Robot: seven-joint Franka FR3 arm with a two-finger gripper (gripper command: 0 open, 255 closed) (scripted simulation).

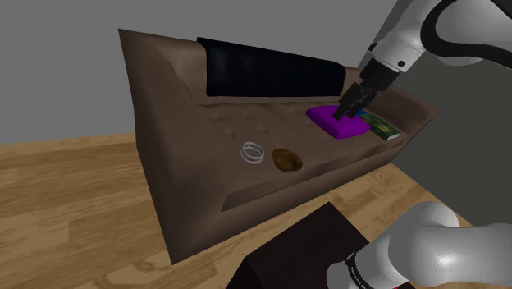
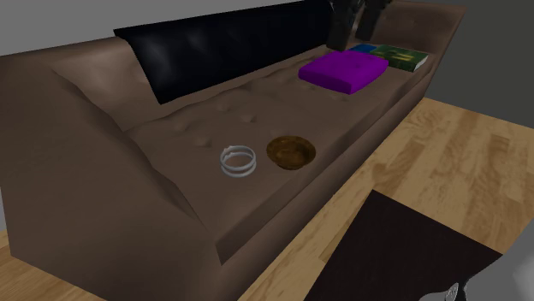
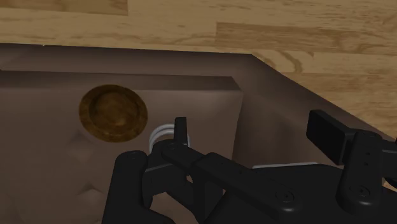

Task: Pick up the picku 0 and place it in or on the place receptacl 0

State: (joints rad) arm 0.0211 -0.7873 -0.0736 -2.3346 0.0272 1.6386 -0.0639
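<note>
You have 1 silvery wire ring (image 1: 244,154) (image 2: 226,162) (image 3: 159,133), 1 round brown wooden bowl (image 1: 287,160) (image 2: 291,152) (image 3: 113,113), 1 purple square cushion (image 1: 332,123) (image 2: 342,68) and 1 green book (image 1: 384,126) (image 2: 398,56), all on the brown sofa (image 1: 189,181) seat. The ring lies flat just beside the bowl, not touching it.

Your black gripper (image 1: 351,107) (image 2: 355,30) (image 3: 254,127) hangs over the purple cushion, fingers apart with nothing between them, well apart from the ring.

The bowl sits near the seat's front edge, and bare seat lies between ring and cushion. The book lies at the seat's end by the armrest.
</note>
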